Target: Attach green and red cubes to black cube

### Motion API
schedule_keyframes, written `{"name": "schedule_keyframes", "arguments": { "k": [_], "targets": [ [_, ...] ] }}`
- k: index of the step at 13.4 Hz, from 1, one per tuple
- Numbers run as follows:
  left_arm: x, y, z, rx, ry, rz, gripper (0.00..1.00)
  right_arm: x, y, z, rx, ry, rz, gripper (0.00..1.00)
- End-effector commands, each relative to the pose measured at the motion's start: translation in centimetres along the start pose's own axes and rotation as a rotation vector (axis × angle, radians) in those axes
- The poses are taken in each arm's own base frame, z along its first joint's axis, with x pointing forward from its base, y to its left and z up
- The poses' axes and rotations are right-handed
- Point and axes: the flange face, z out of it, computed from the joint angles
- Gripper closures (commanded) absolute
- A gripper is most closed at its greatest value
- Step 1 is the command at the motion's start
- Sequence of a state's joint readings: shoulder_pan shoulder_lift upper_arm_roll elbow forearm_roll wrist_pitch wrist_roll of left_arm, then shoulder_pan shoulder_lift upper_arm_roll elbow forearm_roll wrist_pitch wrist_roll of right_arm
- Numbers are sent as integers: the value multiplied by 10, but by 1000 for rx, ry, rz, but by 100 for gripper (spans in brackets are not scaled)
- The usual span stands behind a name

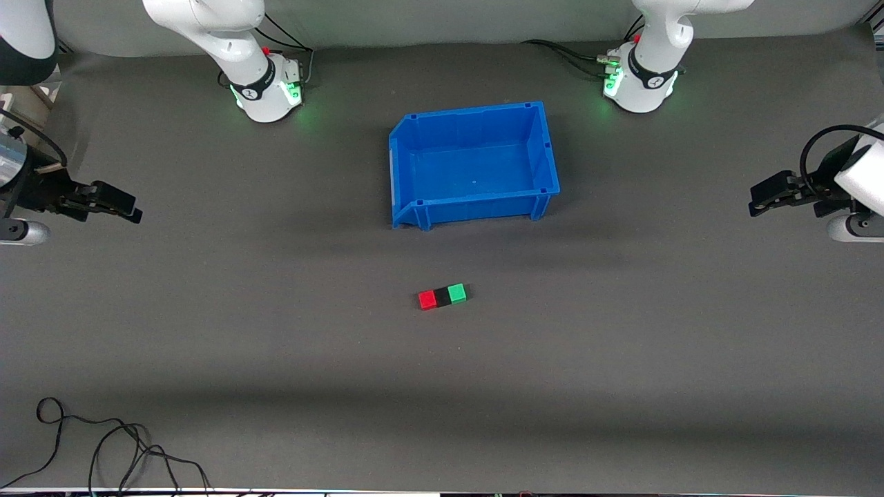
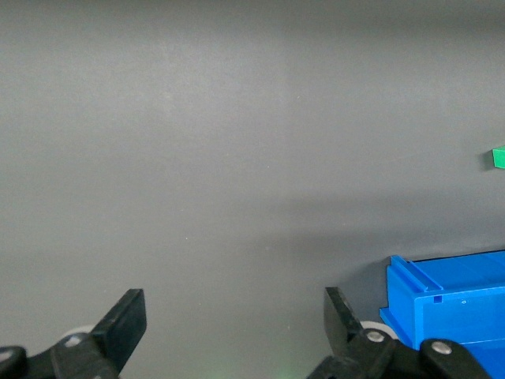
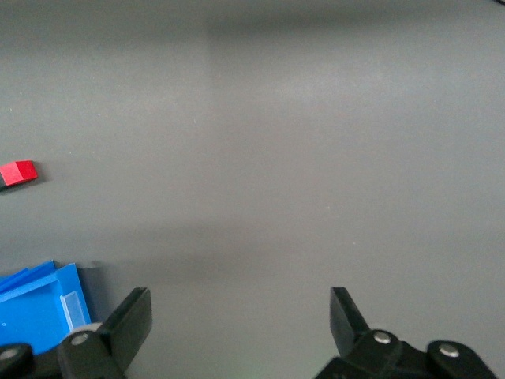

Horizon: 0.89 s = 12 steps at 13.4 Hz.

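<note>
Front view is showing three little cubes sitting in a row on the dark table (image 1: 207, 386), nearer to the camera than the blue bin (image 1: 542, 148). The red cube (image 1: 427, 299) is touching the black cube (image 1: 442, 297), and the green cube (image 1: 457, 293) is touching its other face — so the joining is looking done already.

The left gripper (image 1: 760, 199) is waiting over the left arm's end of the table, well apart from the cubes. Its fingers (image 2: 126, 320) are spread wide and holding nothing. The right gripper (image 1: 130, 207) is waiting over the right arm's end, and its fingers (image 3: 134, 316) are wide apart and empty too.

The cubes are probably light, hard and smooth. A good hold would be pinching two flat sides of one cube — gently, so the row is not breaking apart.
</note>
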<state>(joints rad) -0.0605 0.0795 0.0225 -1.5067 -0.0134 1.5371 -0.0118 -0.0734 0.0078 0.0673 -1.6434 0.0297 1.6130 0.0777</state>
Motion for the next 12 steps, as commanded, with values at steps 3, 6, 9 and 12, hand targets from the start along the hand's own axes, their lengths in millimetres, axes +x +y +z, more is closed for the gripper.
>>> {"name": "schedule_keyframes", "arguments": {
  "k": [3, 6, 9, 12],
  "targets": [
    [-3, 1, -7, 31, 8, 19, 0, -6, -5, 2, -26, 17, 9, 0],
    [-3, -2, -7, 36, 8, 17, 0, -6, -5, 2, -26, 17, 9, 0],
    [-3, -4, -7, 37, 8, 15, 0, -6, -4, 2, -26, 14, 10, 0],
    [-3, -3, -9, 37, 12, 18, 0, -6, -5, 2, -26, 16, 9, 0]
  ]
}}
